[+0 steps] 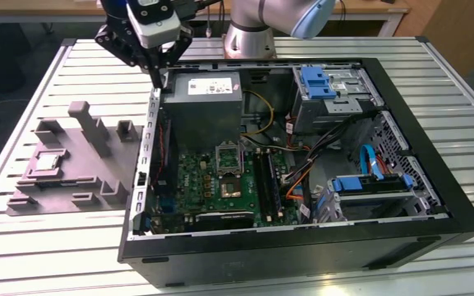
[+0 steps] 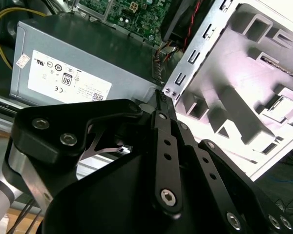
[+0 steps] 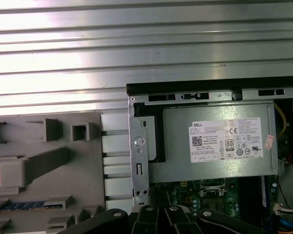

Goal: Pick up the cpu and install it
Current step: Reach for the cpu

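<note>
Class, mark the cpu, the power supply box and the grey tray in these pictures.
cpu (image 1: 46, 162): exterior view, centre of its silvery top.
power supply box (image 1: 207, 114): exterior view, grey face below the white label.
grey tray (image 1: 79, 176): exterior view, bare flat part near the cpu.

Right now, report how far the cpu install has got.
Nothing looks done: the cpu lies in the grey tray, the motherboard socket looks unfilled. In hand: nothing; the gripper, shut, hangs over a corner of the case beside the power supply. Left: pickup and install.
</note>
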You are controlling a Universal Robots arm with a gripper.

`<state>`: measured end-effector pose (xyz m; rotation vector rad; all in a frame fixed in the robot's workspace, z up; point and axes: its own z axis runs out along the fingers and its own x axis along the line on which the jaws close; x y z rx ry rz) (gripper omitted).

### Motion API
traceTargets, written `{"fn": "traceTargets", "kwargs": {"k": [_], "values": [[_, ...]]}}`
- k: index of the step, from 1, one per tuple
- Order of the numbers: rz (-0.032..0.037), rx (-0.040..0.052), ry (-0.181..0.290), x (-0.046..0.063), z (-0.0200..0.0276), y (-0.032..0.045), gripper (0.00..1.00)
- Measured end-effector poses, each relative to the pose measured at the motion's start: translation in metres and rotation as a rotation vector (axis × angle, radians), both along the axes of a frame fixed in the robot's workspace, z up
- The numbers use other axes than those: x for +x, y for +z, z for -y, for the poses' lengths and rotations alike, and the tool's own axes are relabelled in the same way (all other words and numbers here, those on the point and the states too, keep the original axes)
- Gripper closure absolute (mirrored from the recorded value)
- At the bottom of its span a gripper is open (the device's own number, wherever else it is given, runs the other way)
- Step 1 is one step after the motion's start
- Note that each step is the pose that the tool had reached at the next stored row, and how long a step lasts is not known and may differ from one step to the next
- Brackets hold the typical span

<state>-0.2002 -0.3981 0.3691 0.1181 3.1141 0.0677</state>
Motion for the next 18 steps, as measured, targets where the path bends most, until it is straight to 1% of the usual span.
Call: {"fn": "traceTargets", "kwargs": {"k": [18], "values": [[0.0001,0.0001,0.000,-0.0053,0.0000,-0.0008,0.89]]}}
